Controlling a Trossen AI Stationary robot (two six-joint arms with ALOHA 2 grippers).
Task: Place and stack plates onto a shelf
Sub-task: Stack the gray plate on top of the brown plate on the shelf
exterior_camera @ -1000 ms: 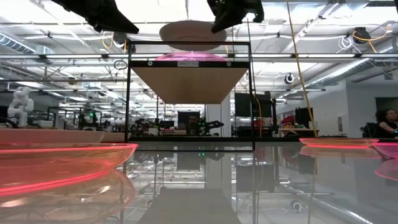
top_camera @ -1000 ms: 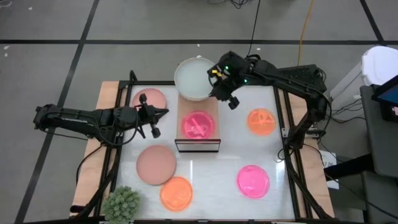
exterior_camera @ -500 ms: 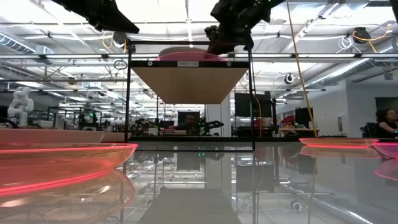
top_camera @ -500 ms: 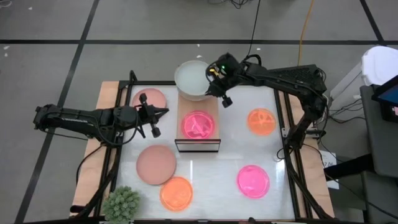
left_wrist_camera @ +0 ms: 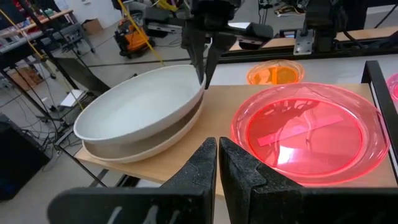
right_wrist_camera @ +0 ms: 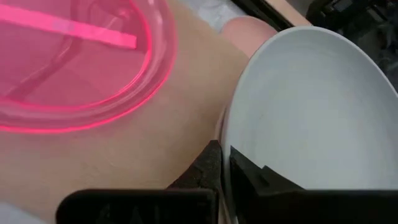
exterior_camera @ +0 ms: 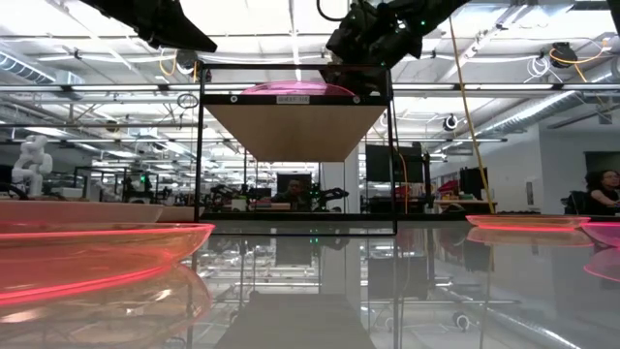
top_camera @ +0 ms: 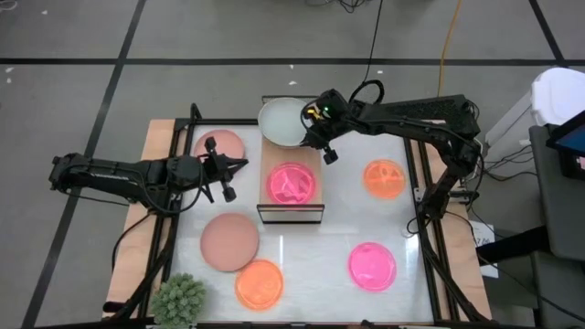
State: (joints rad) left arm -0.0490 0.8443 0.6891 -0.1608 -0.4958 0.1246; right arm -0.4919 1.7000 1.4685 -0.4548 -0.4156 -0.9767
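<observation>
Right gripper pinches the rim of a rigid, seemingly light, slippery pale plate overhanging the shelf end beside a hot-pink plate; left gripper waits closed nearby.

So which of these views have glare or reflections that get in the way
Low view: the glossy table mirrors the room and the shelf, and ceiling lights wash out the top. High view: the hot pink plate on the shelf glows, its rim hard to trace. Right wrist view: the pale plate held by the right pincer is near and soft.
</observation>
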